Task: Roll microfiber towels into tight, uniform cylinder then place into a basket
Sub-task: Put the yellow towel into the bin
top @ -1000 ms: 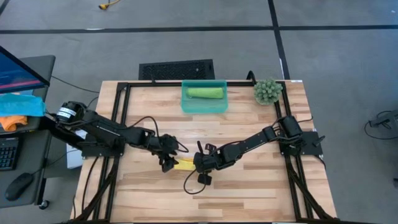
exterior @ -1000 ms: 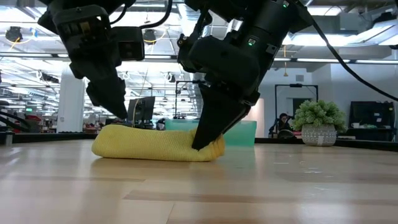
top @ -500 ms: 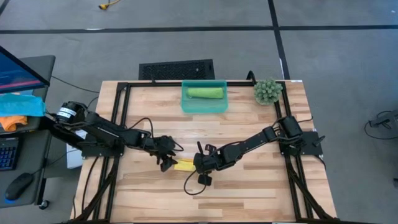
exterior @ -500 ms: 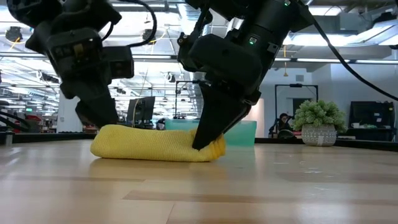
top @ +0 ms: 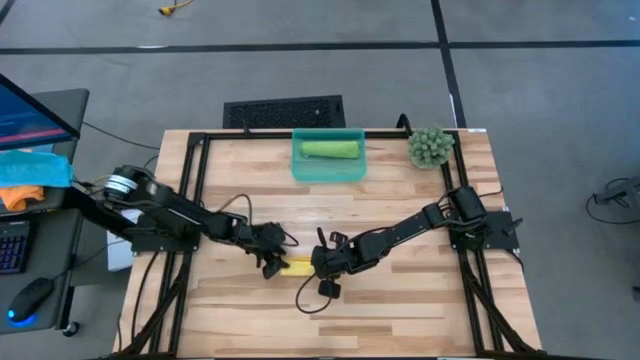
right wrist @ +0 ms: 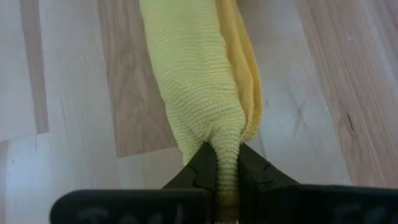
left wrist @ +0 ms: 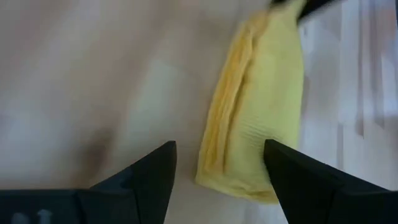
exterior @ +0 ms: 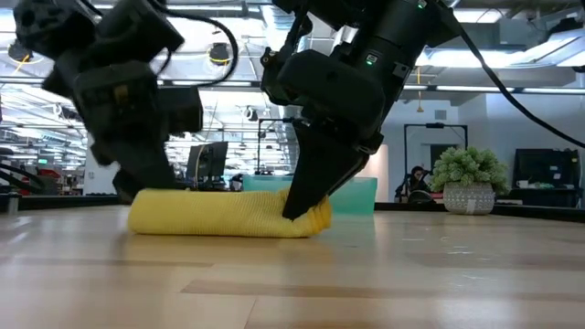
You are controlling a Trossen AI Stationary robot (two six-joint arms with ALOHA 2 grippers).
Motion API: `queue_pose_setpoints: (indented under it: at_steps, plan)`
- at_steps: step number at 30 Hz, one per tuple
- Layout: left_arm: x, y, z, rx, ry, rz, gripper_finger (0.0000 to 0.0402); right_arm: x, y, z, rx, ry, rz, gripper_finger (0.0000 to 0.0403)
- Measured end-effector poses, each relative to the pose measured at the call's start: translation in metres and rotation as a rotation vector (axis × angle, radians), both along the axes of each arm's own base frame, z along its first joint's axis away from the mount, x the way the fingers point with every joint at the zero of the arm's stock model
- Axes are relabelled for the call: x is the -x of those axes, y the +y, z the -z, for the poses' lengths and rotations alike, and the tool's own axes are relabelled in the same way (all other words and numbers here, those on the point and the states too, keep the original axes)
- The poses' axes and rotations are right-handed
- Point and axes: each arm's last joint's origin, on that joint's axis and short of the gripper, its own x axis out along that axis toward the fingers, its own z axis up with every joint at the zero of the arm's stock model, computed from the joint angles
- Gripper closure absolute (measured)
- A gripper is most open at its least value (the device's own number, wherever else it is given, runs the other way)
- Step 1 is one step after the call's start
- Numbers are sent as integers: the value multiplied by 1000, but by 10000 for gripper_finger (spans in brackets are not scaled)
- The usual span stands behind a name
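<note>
- The wooden bench (top: 400, 300) stood on grey floor, with a basket (top: 327, 166) at its far edge already holding a rolled green towel (top: 330, 149).
- The yellow towel (top: 296, 266) lay well in front of the basket, loosely rolled.
- The right claw (right wrist: 227, 177) stayed clamped on one end of it.
- Over the last second, the left claw (left wrist: 219, 165) had slid down to the other end, fingers spread, straddling it.
- It looked ready to close there, so tightening or lifting could follow.

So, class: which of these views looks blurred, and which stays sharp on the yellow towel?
Left wrist view: soft throughout, the yellow towel smeared. Low view: the left gripper blurred, the right gripper crisp. Right wrist view: sharp, the towel's weave showing.
</note>
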Motion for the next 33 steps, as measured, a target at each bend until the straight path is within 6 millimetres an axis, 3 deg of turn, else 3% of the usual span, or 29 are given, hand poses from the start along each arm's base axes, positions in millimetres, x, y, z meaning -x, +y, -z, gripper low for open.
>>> queue_pose_setpoints:
  at_steps: [6, 13, 18, 25, 33]
  plan:
    - [-24, -9, 16, 56, 23, 109, 166, 1, 0, 0, 2, 7, 0, 362]
    - [-26, -10, 19, 71, 44, 115, 172, 1, 0, 0, 3, 9, 0, 362]
    - [-24, -13, 21, 69, 66, 109, 233, 1, 0, 0, 4, 10, 0, 362]
    - [-23, -13, 22, 77, 78, 125, 379, 1, 0, 0, 7, 7, 2, 362]
    - [-20, -8, 8, 30, 33, 143, 385, -1, -6, 0, 48, 3, -2, 362]
